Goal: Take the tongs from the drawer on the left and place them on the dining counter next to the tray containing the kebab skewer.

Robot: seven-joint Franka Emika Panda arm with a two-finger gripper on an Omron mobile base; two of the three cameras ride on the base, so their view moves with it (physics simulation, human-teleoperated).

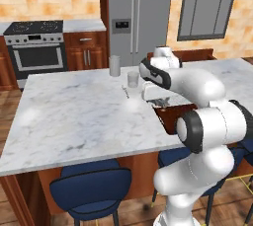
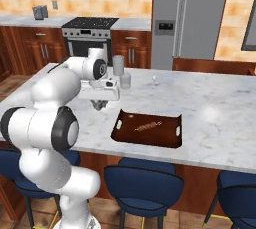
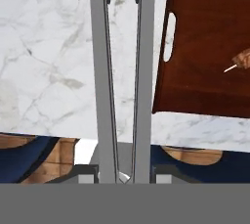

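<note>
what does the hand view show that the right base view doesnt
Hand view: the tongs up close, two grey arms running between the gripper's fingers, held above the marble just beside the tray's slotted end.

Right base view: the whole tray with the full kebab skewer, two cups behind the gripper, blue stools, the stove and fridge.

Both: the dining counter, the tray and at least the skewer's tip.

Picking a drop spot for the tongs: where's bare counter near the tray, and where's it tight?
Bare marble lies beside the tray on the side where the gripper holds the tongs, out to the counter edge above the stools. More bare marble beyond the tray's other end. Tighter behind: two cups and a small utensil.
</note>
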